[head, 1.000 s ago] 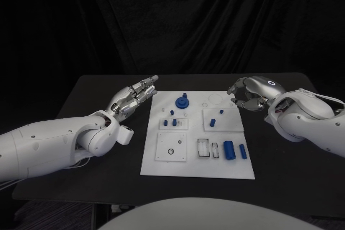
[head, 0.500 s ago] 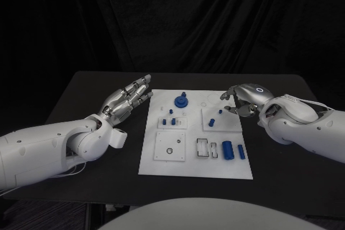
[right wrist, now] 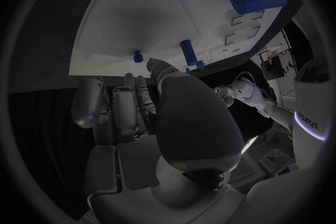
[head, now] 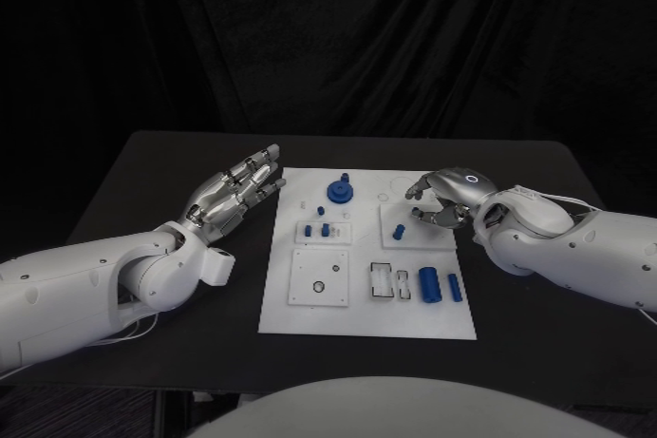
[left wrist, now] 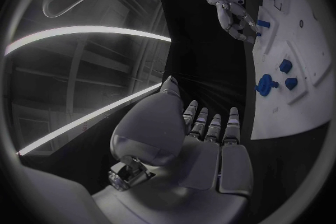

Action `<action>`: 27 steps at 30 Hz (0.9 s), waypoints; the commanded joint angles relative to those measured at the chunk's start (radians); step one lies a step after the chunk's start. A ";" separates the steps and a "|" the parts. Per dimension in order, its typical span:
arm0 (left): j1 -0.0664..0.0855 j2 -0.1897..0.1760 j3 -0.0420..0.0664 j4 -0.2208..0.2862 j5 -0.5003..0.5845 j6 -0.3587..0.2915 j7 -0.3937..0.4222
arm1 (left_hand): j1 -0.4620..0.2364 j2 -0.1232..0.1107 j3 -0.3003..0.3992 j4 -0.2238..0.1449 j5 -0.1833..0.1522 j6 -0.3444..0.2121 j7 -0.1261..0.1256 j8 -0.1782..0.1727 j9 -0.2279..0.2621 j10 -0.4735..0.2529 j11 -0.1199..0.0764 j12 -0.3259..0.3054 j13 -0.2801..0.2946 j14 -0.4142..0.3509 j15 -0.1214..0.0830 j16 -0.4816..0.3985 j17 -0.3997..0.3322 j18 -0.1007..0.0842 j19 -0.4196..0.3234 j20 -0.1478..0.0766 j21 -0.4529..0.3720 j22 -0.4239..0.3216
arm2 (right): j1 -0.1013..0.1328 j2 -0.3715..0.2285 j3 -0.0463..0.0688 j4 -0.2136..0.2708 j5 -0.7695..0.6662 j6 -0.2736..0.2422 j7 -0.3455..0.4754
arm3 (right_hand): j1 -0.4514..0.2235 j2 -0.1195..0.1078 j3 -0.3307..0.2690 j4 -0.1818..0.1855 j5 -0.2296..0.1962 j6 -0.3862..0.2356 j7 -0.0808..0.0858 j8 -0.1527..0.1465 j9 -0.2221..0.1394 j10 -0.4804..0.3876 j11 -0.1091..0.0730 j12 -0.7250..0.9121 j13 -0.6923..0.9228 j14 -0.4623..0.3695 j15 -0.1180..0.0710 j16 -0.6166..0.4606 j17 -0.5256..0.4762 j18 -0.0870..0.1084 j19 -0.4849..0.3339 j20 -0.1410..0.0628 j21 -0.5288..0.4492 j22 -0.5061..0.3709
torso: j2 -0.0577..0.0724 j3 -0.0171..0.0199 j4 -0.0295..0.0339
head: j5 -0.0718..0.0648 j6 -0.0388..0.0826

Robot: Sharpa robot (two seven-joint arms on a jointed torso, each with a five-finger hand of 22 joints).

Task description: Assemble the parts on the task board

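Spread wide beside the white board (head: 318, 314) at nine o'clock: left hand (head: 230, 193). Curled over its two o'clock corner, grip unclear: right hand (head: 441, 200). Resting beside the slots at four o'clock: blue cylinder (head: 430, 284).

Right hand (head: 445, 199) fingertips' contact with the task board (head: 367, 314): none.

One task board (head: 318, 310), nine blue parts (head: 431, 284), two robot hands (head: 233, 192).

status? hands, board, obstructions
Left hand open, beside task board. Right hand curled, empty, over the board's far right, near small blue peg. No obstruction seen.
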 commanded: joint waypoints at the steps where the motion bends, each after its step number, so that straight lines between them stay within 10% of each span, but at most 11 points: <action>1: -0.001 0.002 0.001 0.000 0.009 0.033 0.110 | 0.015 0.000 0.000 -0.005 0.007 -0.007 0.000 -0.006 -0.002 0.000 0.007 -0.005 -0.001 0.001 0.005 -0.003 0.001 0.019 0.002 0.008 0.002 -0.001 | -0.005 0.002 0.001 -0.007 -0.012 0.003 -0.013 | 0.000 0.004 -0.005 -0.003 0.012 0.027 -0.003 0.013 0.003 0.021 0.000 0.003 -0.009 0.010 -0.002 0.007 0.000 -0.016 0.011 0.001 0.011 0.160 | 0.000 0.0006 0.0011 | -0.006 0.000; 11: -0.003 0.009 0.001 -0.005 0.009 0.046 0.105 | 0.030 -0.007 -0.002 -0.005 0.027 -0.019 -0.012 -0.007 -0.003 -0.002 0.013 -0.007 -0.002 0.005 0.013 -0.001 0.002 0.021 0.003 0.017 0.002 -0.005 | -0.011 0.005 0.001 -0.022 -0.012 -0.003 -0.013 | 0.016 0.011 -0.003 -0.018 0.074 0.103 -0.004 0.057 0.037 0.050 -0.006 0.004 -0.037 0.014 -0.005 0.017 0.000 -0.019 0.019 -0.002 0.023 0.164 | 0.000 0.0048 -0.0002 | -0.012 0.000; 27: -0.005 0.018 0.001 -0.012 0.009 0.060 0.098 | 0.044 -0.002 0.001 -0.005 0.060 -0.024 -0.009 -0.006 -0.002 -0.006 0.017 -0.010 -0.002 0.010 0.024 0.000 0.004 0.023 0.005 0.030 0.003 -0.010 | -0.022 0.018 0.001 -0.038 -0.012 -0.014 0.001 | 0.016 0.023 -0.002 -0.037 0.136 0.103 -0.010 0.100 0.103 0.117 -0.023 0.033 -0.047 0.026 -0.015 0.035 0.010 -0.025 0.038 -0.011 0.058 0.173 | -0.001 0.0016 0.0007 | -0.018 0.000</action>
